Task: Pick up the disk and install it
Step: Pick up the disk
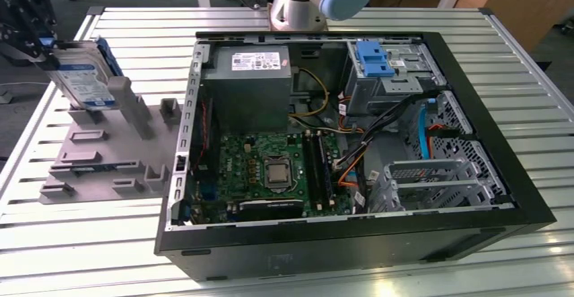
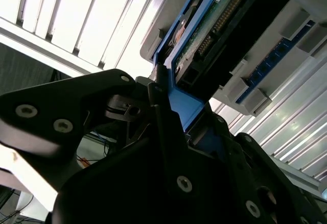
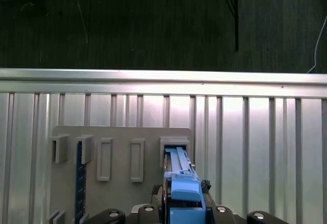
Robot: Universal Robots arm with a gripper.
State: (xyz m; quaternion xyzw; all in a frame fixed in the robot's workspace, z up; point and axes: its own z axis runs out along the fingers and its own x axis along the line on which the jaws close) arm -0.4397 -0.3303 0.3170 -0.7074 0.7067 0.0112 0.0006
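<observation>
The black robot gripper (image 1: pixel 43 40) hangs over the corner of the slatted aluminium table (image 1: pixel 144 21) at the exterior view's left. Its fingers are clamped on the disk (image 1: pixel 85 75), a flat silver hard drive with a white-and-blue label and a blue plastic carrier frame (image 3: pixel 181 183). The drive stands on edge directly beneath the gripper, held by its upper end. Its lower end is at a slot in the grey plastic holder fixture (image 1: pixel 99 156) that lies on the table beside that edge. Whether the drive is seated in the slot or raised slightly out of it cannot be told.

In the second wrist view a black finger (image 2: pixel 159 99) presses along the blue frame, and the drive's green circuit board (image 2: pixel 214 27) faces the camera beyond it. In the first wrist view the blue frame runs from between the gripper's parts to the fixture's slot.

The open black computer case (image 1: pixel 359 250) lies well apart, towards the middle of the table. Inside it are a green motherboard (image 1: pixel 260 169), a grey metal box (image 1: pixel 251 82) and a blue plastic bracket (image 1: pixel 372 58).
</observation>
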